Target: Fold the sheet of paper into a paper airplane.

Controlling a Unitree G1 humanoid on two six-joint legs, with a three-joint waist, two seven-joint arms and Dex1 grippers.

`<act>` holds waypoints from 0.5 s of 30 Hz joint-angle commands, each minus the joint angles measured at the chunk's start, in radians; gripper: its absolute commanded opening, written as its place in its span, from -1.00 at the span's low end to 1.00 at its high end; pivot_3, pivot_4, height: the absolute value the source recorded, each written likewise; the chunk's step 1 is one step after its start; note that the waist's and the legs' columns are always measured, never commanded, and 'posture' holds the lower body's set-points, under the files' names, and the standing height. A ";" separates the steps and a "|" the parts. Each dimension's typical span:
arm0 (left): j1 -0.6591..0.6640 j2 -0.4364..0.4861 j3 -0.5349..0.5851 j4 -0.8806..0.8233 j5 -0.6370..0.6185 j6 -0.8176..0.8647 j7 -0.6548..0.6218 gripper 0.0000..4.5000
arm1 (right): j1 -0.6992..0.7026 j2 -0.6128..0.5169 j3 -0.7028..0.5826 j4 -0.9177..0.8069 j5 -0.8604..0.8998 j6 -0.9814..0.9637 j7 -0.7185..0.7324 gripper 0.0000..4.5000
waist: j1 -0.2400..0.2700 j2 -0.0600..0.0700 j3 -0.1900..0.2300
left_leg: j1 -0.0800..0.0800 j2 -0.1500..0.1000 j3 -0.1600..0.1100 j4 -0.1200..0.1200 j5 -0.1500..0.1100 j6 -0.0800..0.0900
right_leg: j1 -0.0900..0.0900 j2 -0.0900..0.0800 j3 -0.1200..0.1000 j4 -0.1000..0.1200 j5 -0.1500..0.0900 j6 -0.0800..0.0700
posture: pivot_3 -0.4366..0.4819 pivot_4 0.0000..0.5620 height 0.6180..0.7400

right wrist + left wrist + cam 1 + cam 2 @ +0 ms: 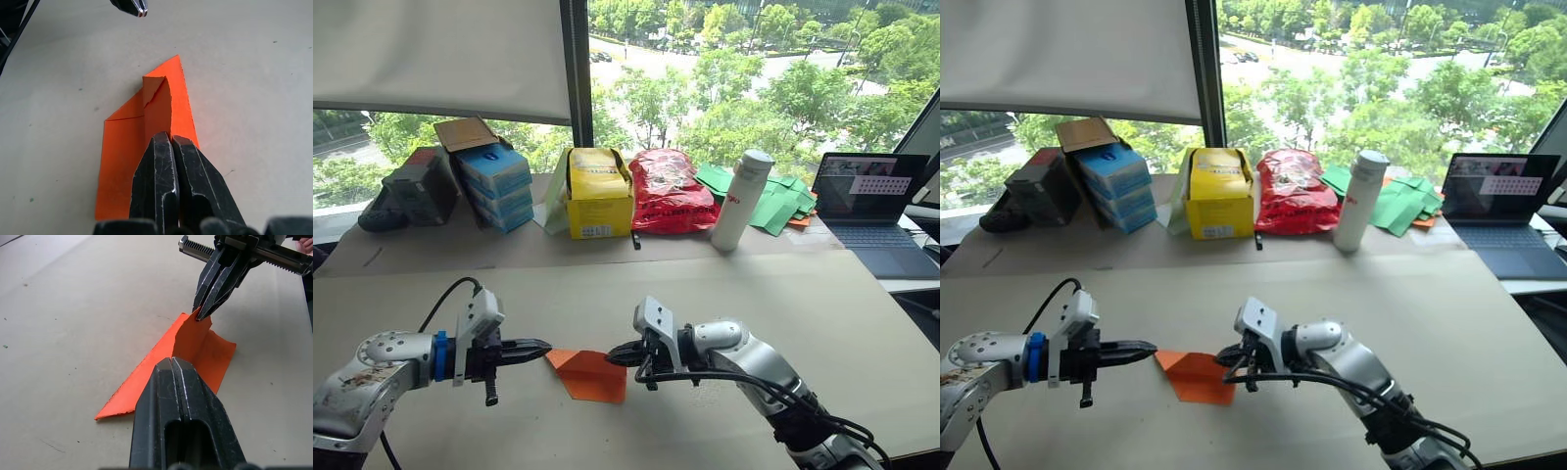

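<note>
Both grippers are working low at the near edge of the desk point(803, 294). Right gripper point(628, 353) fingers are pinching shut on a raised flap of the sheet of paper point(590, 375), seen up close in the left wrist view, where the tips are clamping the upstanding edge point(201, 319). Left gripper point(530, 349) fingers are pressed together on nothing, their tips pointing toward 3 o'clock and sitting just beside the paper's pointed corner; whether they are touching it is unclear. Orange and already part-folded into layered flaps, the sheet is lying between the two grippers. It is looking thin, light and floppy, likely to slide on the smooth desk and tear at its ragged edges, so holding it near a crease while the other fingers pin a flat layer seems wisest. Both forearms are reaching inward nearly level, the left from 9 o'clock, the right from 4 o'clock
</note>
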 commanded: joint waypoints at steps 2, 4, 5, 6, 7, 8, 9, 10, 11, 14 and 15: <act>-0.053 -0.028 0.050 0.026 -0.051 0.019 0.035 -1.00 | 0.011 0.000 -0.023 -0.066 -0.109 -0.252 -0.084 -0.98 | 0.000 0.000 0.000 | 0.000 0.000 0.000 0.001 0.000 0.000 | 0.000 0.001 0.000 0.000 0.000 0.000 | -0.05 -0.47 1.00; -0.083 -0.042 0.069 0.050 -0.070 0.031 0.058 -1.00 | 0.012 -0.005 -0.037 -0.073 -0.171 -0.371 -0.135 -0.98 | 0.000 0.000 0.000 | 0.000 0.000 0.000 0.001 0.001 -0.001 | 0.000 0.002 0.000 0.001 0.000 0.000 | -0.05 -0.47 1.00; -0.090 -0.045 0.073 0.056 -0.074 0.033 0.064 -1.00 | 0.014 -0.007 -0.039 -0.073 -0.188 -0.404 -0.147 -0.98 | 0.000 0.000 0.000 | 0.000 0.000 0.000 0.001 0.001 -0.002 | 0.000 0.003 0.000 0.001 0.000 0.000 | -0.05 -0.47 1.00; -0.100 -0.050 0.079 0.061 -0.079 0.035 0.072 -1.00 | 0.015 -0.012 -0.040 -0.070 -0.221 -0.444 -0.170 -0.98 | 0.000 0.000 0.000 | 0.000 0.000 0.000 0.001 0.001 -0.002 | 0.000 0.003 0.001 0.001 0.000 0.000 | -0.05 -0.47 1.00; -0.123 -0.061 0.093 0.066 -0.100 0.054 0.093 -1.00 | 0.024 -0.022 -0.040 -0.070 -0.262 -0.493 -0.196 -0.98 | 0.000 0.000 0.000 | 0.000 0.000 0.000 0.002 0.001 -0.002 | 0.000 0.003 0.001 0.001 0.000 0.000 | -0.05 -0.47 1.00; -0.143 -0.067 0.104 0.071 -0.117 0.069 0.110 -1.00 | 0.030 -0.026 -0.044 -0.069 -0.296 -0.532 -0.224 -0.98 | 0.002 0.000 0.000 | 0.001 0.000 0.000 0.002 0.002 -0.003 | 0.001 0.003 0.001 0.001 0.000 0.000 | -0.05 -0.47 1.00; -0.160 -0.073 0.112 0.075 -0.129 0.082 0.124 -1.00 | 0.035 -0.027 -0.048 -0.069 -0.318 -0.562 -0.245 -0.98 | 0.002 -0.002 0.001 | 0.000 0.000 0.000 0.002 0.002 -0.003 | 0.001 0.003 0.001 0.001 0.000 0.000 | -0.05 -0.47 1.00; -0.169 -0.076 0.117 0.078 -0.137 0.089 0.132 -1.00 | 0.036 -0.025 -0.052 -0.067 -0.341 -0.587 -0.270 -0.98 | 0.002 -0.002 0.001 | 0.000 0.000 0.000 0.002 0.002 -0.003 | 0.001 0.004 0.001 0.001 0.000 0.000 | -0.05 -0.47 1.00; -0.174 -0.077 0.119 0.080 -0.141 0.094 0.138 -1.00 | 0.033 -0.025 -0.052 -0.062 -0.366 -0.613 -0.290 -0.98 | 0.001 -0.002 0.001 | 0.000 0.000 0.000 0.003 0.002 -0.003 | 0.001 0.004 0.001 0.001 0.000 0.000 | -0.05 -0.47 1.00; -0.176 -0.075 0.119 0.077 -0.146 0.104 0.144 -1.00 | 0.031 -0.046 -0.030 -0.038 -0.464 -0.722 -0.333 -0.98 | -0.002 -0.002 0.001 | 0.001 0.000 0.000 0.003 0.002 -0.004 | 0.001 0.004 0.002 0.001 0.000 0.000 | -0.05 -0.47 1.00; -0.175 -0.073 0.118 0.075 -0.146 0.104 0.146 -1.00 | 0.034 -0.053 -0.022 -0.029 -0.496 -0.760 -0.347 -0.98 | -0.003 -0.002 0.001 | 0.002 0.000 0.001 0.003 0.002 -0.004 | 0.001 0.005 0.003 0.001 0.000 0.000 | -0.05 -0.47 1.00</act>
